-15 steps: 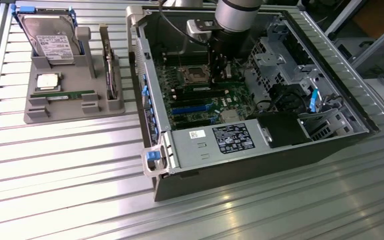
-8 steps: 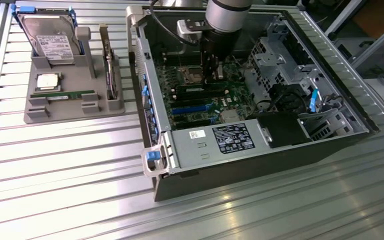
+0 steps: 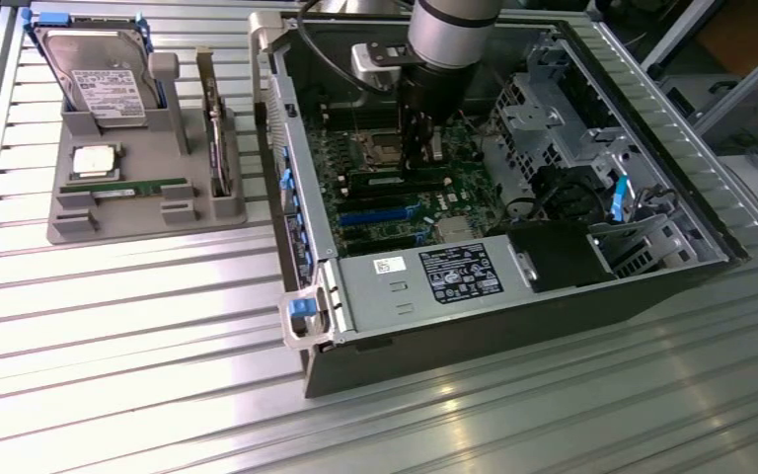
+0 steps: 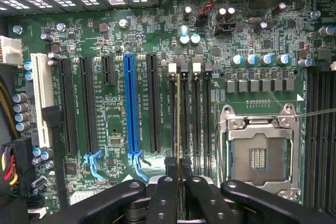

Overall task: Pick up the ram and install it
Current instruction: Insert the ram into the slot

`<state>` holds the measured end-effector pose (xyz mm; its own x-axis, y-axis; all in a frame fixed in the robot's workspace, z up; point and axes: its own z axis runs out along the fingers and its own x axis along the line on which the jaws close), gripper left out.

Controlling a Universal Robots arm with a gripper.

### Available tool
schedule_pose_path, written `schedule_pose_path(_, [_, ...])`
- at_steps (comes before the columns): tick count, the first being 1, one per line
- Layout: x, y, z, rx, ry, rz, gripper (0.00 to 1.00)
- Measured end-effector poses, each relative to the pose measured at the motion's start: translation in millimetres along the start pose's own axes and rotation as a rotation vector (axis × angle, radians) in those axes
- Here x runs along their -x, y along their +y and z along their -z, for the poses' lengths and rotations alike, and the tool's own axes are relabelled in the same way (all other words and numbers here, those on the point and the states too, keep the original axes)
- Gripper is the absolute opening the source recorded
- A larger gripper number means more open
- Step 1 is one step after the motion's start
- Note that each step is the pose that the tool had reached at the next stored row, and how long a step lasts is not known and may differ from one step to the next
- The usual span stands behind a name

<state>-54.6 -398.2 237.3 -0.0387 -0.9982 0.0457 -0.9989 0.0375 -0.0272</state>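
The tool (image 4: 181, 182) is clamped on the ram (image 4: 179, 124), held edge-on directly below its fingers, over the motherboard's memory slots (image 4: 189, 108). The stick looks light, thin, stiff and fragile, best gripped by its top edge.

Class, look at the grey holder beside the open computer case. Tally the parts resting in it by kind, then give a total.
Hard drive: 1
Processor chip: 1
Ram stick: 1
Green card with metal bracket: 1
Total in the grey holder: 4
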Motion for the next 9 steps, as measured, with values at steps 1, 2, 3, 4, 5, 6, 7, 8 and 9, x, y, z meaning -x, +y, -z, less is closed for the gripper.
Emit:
schedule_pose_path(1, [0.0,-0.2,0.0,0.0000,-0.0001,0.002,0.12])
schedule_pose_path(2, [-0.3,-0.4,-0.2,-0.0003,-0.0003,0.006,0.12])
schedule_pose_path(3, [-0.7,-0.6,-0.3,-0.0007,-0.0004,0.017,0.12])
schedule_pose_path(4, [-0.8,-0.7,-0.4,-0.0008,-0.0005,0.019,0.12])
schedule_pose_path(5, [-1.0,-0.7,-0.5,-0.0009,-0.0005,0.020,0.12])
schedule_pose_path(6, [-1.3,-0.8,-0.6,-0.0009,-0.0005,0.021,0.12])
schedule_pose_path(7, [-1.3,-1.6,-0.7,-0.0008,-0.0003,0.021,0.12])
schedule_pose_path(8, [-1.3,-2.0,-0.9,-0.0009,-0.0004,0.021,0.12])
schedule_pose_path(9, [-1.3,-2.0,-1.0,-0.0008,-0.0004,0.021,0.12])
